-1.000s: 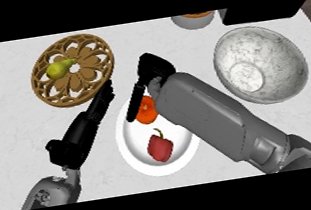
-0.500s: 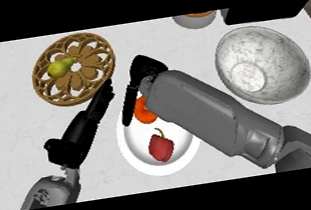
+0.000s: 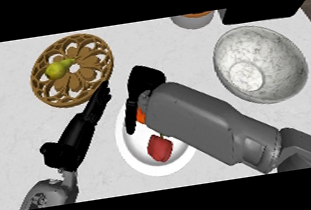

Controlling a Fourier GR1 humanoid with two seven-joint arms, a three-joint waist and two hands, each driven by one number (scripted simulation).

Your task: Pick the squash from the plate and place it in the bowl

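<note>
A white plate [image 3: 138, 161] lies at the counter's middle. On its far part only an orange sliver of the squash [image 3: 139, 115] shows, and a red pepper [image 3: 160, 148] lies nearer me. My right hand [image 3: 143, 81] comes in from the lower right, its grey forearm crossing over the plate. Its wrist and forearm hide most of the squash, with the thumb on the squash's left side. The marbled grey bowl [image 3: 261, 68] stands to the right, apart from the hand. Just left of the plate, my left hand [image 3: 80, 131] rests open with straight fingers.
A round wooden openwork trivet [image 3: 73, 71] at the far left carries a yellow-green pear [image 3: 59, 68]. A small bowl with orange content [image 3: 194, 19] and a black box [image 3: 260, 10] sit along the far edge.
My right forearm has slid a little to the left over the plate and now hides more of the squash. The left hand has not moved.
</note>
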